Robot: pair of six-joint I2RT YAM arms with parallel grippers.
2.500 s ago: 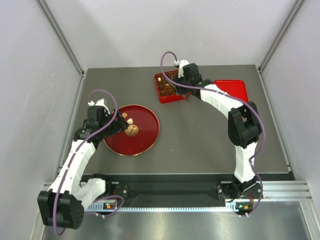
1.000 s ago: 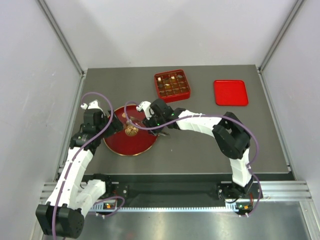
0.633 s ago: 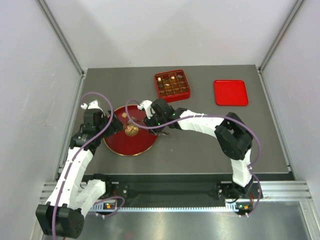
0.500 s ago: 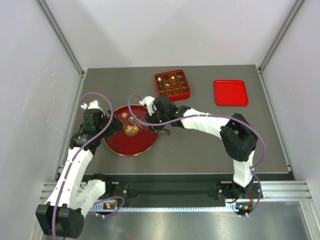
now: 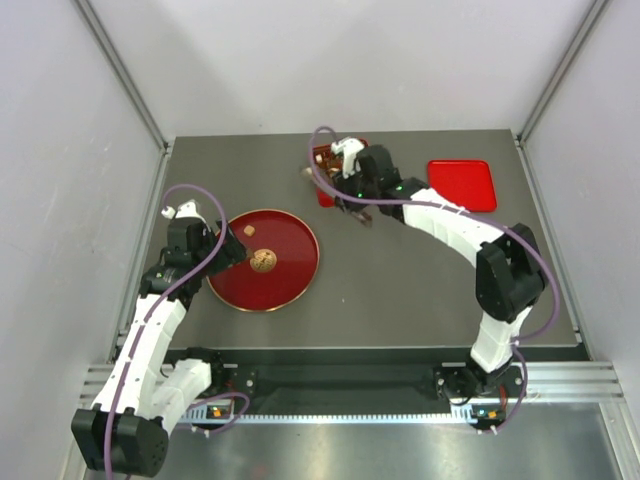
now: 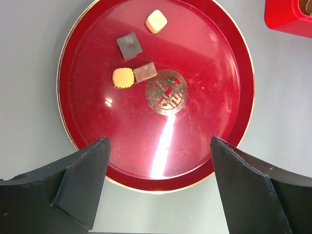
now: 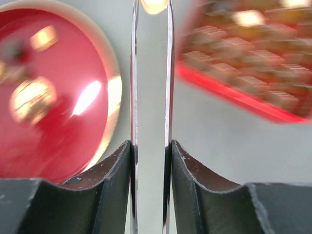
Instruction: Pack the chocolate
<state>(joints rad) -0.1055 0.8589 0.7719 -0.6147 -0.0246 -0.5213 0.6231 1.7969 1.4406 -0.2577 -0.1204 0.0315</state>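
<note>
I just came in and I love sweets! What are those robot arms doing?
They are packing chocolates. The right gripper pinches metal tweezers, with what looks like a pale piece at their tip, close by the red box, whose compartments hold several pieces. The left gripper hangs open above the round red plate, touching nothing. Four chocolates lie on that plate.
</note>
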